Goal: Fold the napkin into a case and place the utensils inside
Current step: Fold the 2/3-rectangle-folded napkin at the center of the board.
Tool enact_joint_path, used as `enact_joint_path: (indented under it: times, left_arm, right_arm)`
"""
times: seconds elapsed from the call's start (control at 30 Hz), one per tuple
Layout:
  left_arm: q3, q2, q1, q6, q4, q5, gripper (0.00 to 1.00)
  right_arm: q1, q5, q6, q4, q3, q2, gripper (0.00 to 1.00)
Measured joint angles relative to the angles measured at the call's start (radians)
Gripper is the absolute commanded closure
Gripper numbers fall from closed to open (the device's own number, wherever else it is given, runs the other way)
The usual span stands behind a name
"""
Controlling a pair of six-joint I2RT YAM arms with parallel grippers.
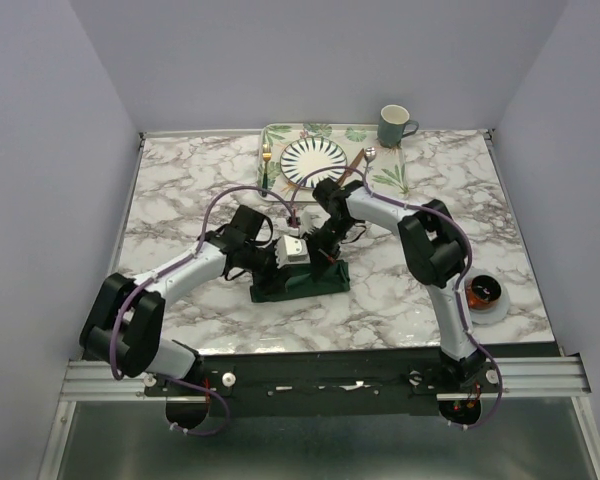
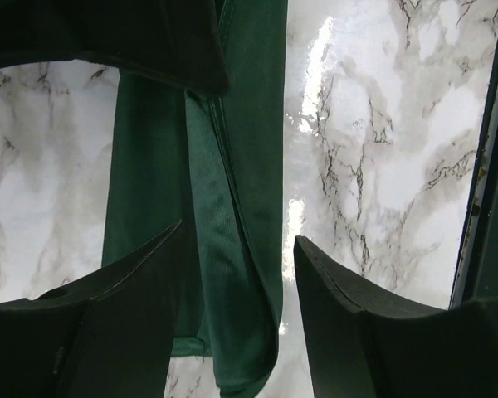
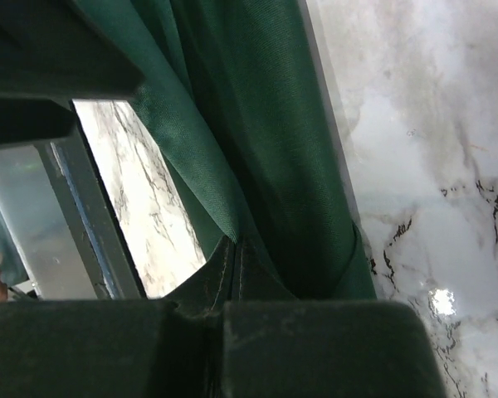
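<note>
The left gripper (image 2: 236, 236) has its jaws spread over the napkin's (image 2: 249, 124) long edge and grips nothing. The napkin lies part-folded as a narrow strip on the table (image 1: 180, 190), near the front between both grippers. The right gripper (image 3: 232, 249) is clenched on a raised fold. The cloth looks light, limp and slightly slick. Its layers may slide, so pinching through all of them at a corner seems safest.
</note>
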Motion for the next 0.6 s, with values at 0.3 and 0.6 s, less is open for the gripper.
enact_joint_path:
  times: [0.3,0.6]
  left_arm:
    - [0.032,0.117,-0.083,-0.023,0.039,-0.094,0.39]
    - [0.053,0.190,-0.130,-0.032,0.086,-0.190,0.69]
  right_arm:
    - [-0.003,-0.023,0.025,-0.007,0.016,0.018,0.99]
    - [-0.003,-0.041,0.027,-0.008,0.018,0.022,0.99]
